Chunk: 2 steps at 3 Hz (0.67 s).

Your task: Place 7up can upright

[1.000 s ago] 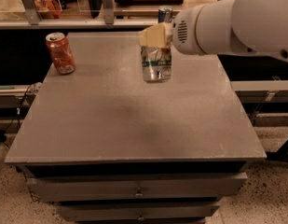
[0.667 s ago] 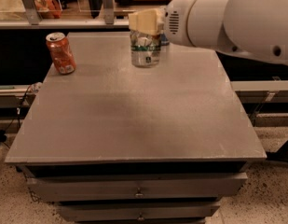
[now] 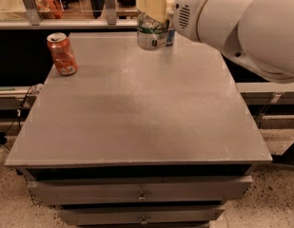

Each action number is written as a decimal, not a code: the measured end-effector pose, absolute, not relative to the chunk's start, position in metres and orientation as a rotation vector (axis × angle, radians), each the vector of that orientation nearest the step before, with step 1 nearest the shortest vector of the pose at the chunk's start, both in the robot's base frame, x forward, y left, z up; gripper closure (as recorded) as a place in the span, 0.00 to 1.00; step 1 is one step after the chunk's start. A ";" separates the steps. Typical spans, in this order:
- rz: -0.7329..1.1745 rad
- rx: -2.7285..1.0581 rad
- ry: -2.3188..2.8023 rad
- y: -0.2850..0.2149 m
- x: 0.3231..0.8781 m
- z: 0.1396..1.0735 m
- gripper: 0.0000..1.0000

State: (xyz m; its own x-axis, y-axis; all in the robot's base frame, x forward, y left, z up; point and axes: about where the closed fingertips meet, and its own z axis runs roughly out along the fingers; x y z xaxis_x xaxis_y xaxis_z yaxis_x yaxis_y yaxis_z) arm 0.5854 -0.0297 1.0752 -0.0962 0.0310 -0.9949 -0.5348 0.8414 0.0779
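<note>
The 7up can [image 3: 151,31], silvery-white with green markings, is upright in my gripper [image 3: 153,6] above the grey table [image 3: 137,108]. The pale yellow fingers [image 3: 152,4] close over the can's upper part and hide its top. The can's base hangs well clear of the table. My large white arm [image 3: 232,23] reaches in from the upper right.
An orange soda can [image 3: 62,54] stands at the table's far left. A blue-and-silver can [image 3: 171,34] shows partly behind the 7up can. Drawers [image 3: 142,189] sit under the table. Metal frame legs [image 3: 27,4] and a railing run behind the table.
My gripper has lifted the 7up can higher above the table. The orange can has not moved.
</note>
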 end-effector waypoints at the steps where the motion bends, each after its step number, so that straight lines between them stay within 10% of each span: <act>1: 0.496 -0.411 1.608 -0.029 0.587 1.075 1.00; 2: 0.477 -0.474 1.561 -0.023 0.583 1.081 1.00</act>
